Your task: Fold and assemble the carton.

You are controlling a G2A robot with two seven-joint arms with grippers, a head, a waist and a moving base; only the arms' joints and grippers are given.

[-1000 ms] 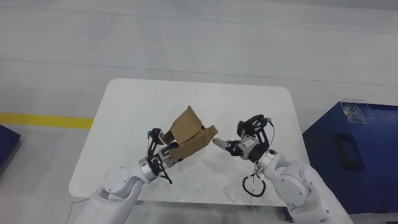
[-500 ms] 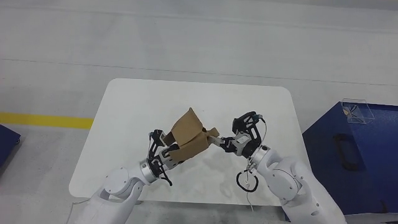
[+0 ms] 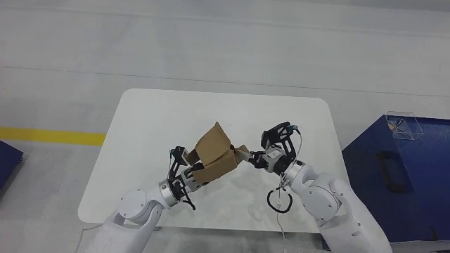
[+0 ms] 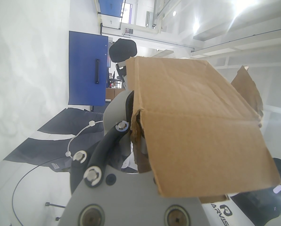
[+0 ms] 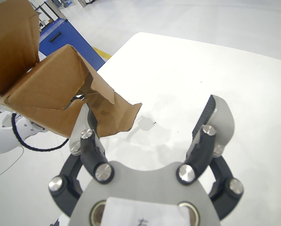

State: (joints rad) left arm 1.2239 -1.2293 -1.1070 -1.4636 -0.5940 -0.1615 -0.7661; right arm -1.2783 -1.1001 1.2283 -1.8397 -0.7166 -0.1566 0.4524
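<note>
While the left gripper (image 3: 188,171) clamps the brown carton (image 3: 214,152) and holds it tilted above the white table (image 3: 155,119), the right gripper (image 5: 151,109) sits at the carton's opposite end, jaws wide apart, one finger (image 5: 80,125) touching a crumpled flap (image 5: 117,116).

I count one cardboard carton (image 3: 214,151), one white table (image 3: 169,112) and two grippers of mine, the left gripper (image 3: 187,170) and the right gripper (image 5: 151,115). Two blue cabinets: right cabinet (image 3: 411,183), left cabinet (image 3: 5,160). One clear plastic box (image 3: 404,124).
</note>
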